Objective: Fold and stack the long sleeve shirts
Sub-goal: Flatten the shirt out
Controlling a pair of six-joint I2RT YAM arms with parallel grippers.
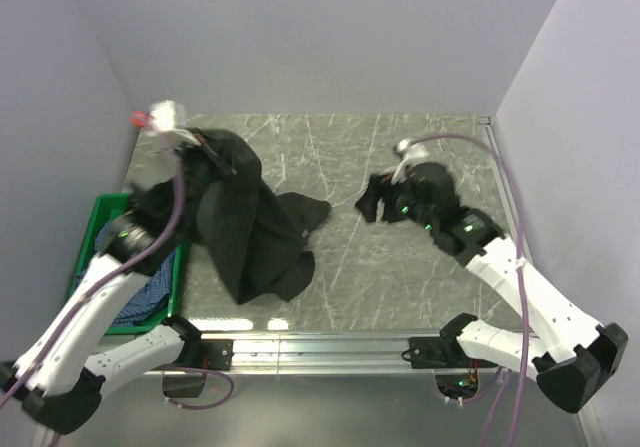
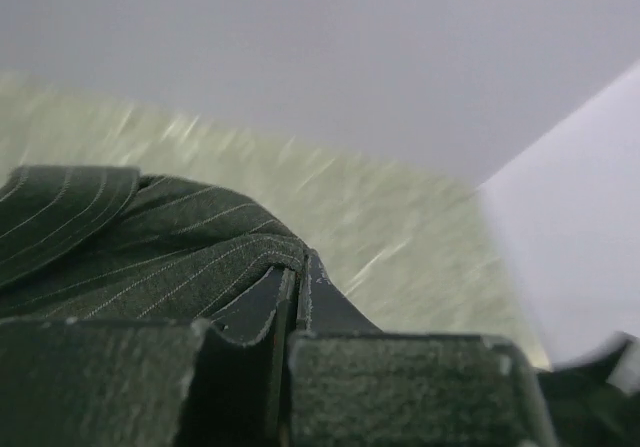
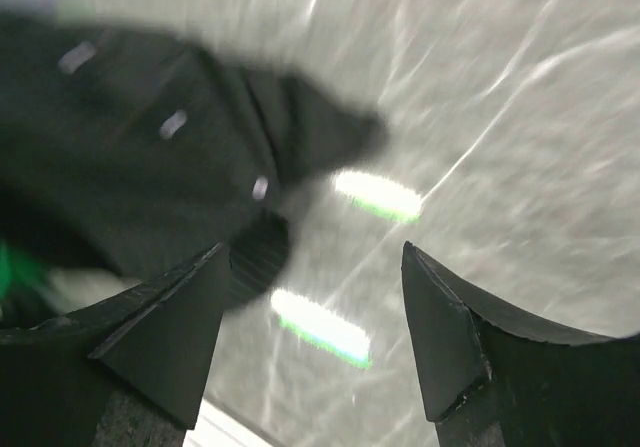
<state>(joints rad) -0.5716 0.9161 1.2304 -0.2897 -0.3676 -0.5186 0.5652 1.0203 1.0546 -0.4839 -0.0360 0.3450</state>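
The black pinstriped long sleeve shirt (image 1: 245, 227) hangs from the far left of the table and spreads down toward the middle. My left gripper (image 1: 195, 139) is raised there, shut on a fold of this shirt (image 2: 180, 257), with cloth pinched between the pads (image 2: 295, 277). My right gripper (image 1: 372, 205) hovers over bare table to the right of the shirt, open with nothing between its fingers (image 3: 315, 257). In the right wrist view the shirt's edge (image 3: 170, 137) lies blurred beyond the left finger. The blue check shirt (image 1: 150, 292) lies in the crate, mostly covered by my left arm.
A green plastic crate (image 1: 100, 212) stands off the table's left edge beside my left arm. The grey marbled table (image 1: 400, 267) is enclosed by pale walls at the back and sides. A metal rail (image 1: 320, 342) runs along the near edge.
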